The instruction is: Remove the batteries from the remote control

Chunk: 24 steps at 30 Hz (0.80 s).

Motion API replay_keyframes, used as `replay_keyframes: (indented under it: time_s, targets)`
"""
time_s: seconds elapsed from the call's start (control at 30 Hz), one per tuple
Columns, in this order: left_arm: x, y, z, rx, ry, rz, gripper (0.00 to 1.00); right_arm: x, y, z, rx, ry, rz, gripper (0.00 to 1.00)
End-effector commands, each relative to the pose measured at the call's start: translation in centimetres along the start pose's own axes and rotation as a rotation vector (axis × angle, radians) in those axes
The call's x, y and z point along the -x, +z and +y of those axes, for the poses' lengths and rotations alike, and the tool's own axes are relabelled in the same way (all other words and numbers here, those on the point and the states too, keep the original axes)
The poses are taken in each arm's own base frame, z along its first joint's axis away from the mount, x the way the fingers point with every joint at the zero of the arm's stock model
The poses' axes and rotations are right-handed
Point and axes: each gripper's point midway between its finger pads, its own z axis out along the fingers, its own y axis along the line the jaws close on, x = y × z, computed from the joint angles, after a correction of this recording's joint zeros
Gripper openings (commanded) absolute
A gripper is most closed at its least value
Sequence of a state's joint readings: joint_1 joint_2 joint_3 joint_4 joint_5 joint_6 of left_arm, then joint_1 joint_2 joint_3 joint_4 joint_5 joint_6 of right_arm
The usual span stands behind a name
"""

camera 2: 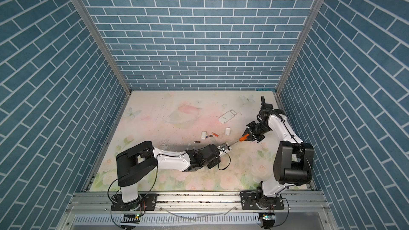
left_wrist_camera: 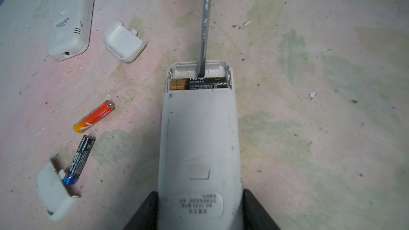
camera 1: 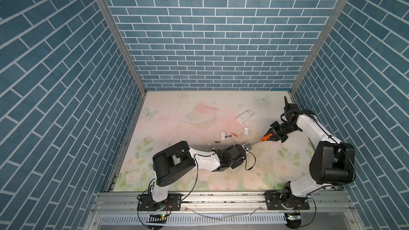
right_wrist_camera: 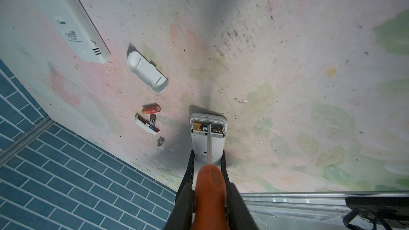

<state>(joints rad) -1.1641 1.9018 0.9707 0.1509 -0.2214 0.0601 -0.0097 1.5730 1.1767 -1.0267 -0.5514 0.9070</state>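
Left pincer (left_wrist_camera: 200, 192) is clenched on the white remote control (left_wrist_camera: 199, 140). My right pincer (right_wrist_camera: 210, 195) grasps the screwdriver (right_wrist_camera: 210, 186), blade tip touching the battery (left_wrist_camera: 212, 84) seated in the open bay. Loose batteries (left_wrist_camera: 94, 116) lie beside it on the tabletop (left_wrist_camera: 309, 129). My worry: the tip skating off that round cell, or my levering twisting the remote out of its hold.
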Motion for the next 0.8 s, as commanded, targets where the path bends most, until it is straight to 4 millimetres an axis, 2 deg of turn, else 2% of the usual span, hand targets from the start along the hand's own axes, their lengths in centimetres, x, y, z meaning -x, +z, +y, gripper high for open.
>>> replay_keyframes:
  time_s: [0.0,0.17,0.4,0.53,0.77]
  targets:
    - [-12.0,0.5,-2.3,-0.073,0.176,0.376,0.23,-1.3,1.6,-2.1,-0.068,0.083,0.082,0.0]
    - [-11.3,1.0,-2.2,-0.053,0.212,0.364,0.23,-1.1,1.6,-2.8,-0.151,0.1,0.109,0.0]
    - [-11.3,1.5,-3.7,-0.099,0.257,0.376,0.23,0.7,0.6,-0.6,-0.197,0.091,0.083,0.0]
    - [-11.4,1.7,-4.2,-0.113,0.246,0.373,0.23,0.5,1.6,-0.2,-0.199,0.088,0.105,0.0]
    - [-11.6,1.8,-4.1,-0.099,0.218,0.371,0.23,0.0,4.0,-1.3,-0.128,0.131,0.156,0.0]
